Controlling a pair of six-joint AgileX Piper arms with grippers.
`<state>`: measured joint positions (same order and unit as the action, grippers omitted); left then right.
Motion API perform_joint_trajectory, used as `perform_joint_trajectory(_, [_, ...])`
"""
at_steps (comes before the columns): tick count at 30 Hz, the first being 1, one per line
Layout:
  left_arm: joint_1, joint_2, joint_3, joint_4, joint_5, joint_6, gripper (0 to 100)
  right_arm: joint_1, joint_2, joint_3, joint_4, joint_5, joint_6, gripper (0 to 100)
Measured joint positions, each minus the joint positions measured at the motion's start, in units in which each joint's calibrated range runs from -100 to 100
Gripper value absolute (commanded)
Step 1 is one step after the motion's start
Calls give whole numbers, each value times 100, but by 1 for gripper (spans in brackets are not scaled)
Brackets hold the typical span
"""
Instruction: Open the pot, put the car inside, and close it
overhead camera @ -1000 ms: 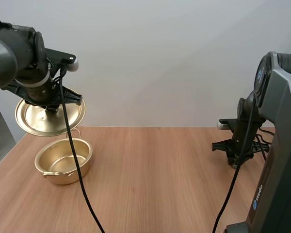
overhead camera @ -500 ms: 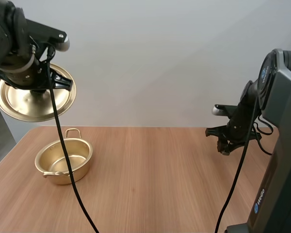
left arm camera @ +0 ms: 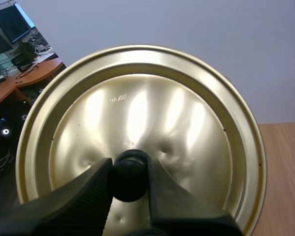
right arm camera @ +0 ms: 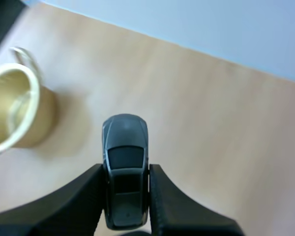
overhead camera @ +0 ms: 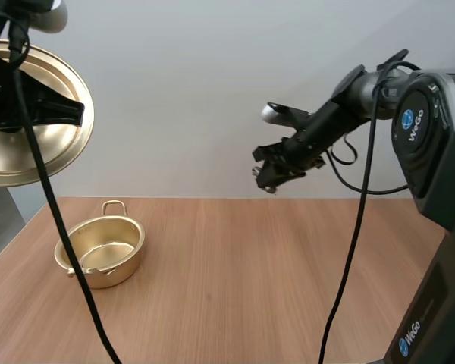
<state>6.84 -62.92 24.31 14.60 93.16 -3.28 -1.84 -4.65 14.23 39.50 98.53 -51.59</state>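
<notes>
The gold pot [overhead camera: 100, 251] stands open and empty on the table's left side, and it also shows beside the car as the pot [right arm camera: 12, 105] in the right wrist view. My left gripper [left arm camera: 130, 179] is shut on the black knob [left arm camera: 130, 169] of the gold lid [left arm camera: 137, 123]. It holds the lid [overhead camera: 26, 121] high above and left of the pot, tilted. My right gripper [right arm camera: 125, 189] is shut on a dark grey toy car [right arm camera: 125, 167]. That gripper [overhead camera: 269, 178] hangs high over the table's middle, well right of the pot.
The wooden table [overhead camera: 243, 288] lies bare between the pot and the right arm's base [overhead camera: 432, 318] at the front right. The table's left edge runs close beside the pot.
My left gripper has lifted the lid higher and farther left, away from the pot. My right gripper has swung up and left from the table's right side toward the middle, carrying the car.
</notes>
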Motion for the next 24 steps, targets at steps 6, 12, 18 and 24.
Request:
perform_joint_trajectory(6, [0,-243,0,289,542,0,0,689,-59,0,239,-709,16,0])
perform_joint_trajectory(12, [0,-327,0,704,604,-183,0,1380,-42,0,-549,-1567,246,0])
perform_joint_trajectory(18, [0,-327,0,729,677,-289,0,1929,217,13,-1110,-1845,331,0])
perform_joint_trajectory(24, [0,-327,0,729,677,-299,0,2065,471,13,-1109,-2207,331,0])
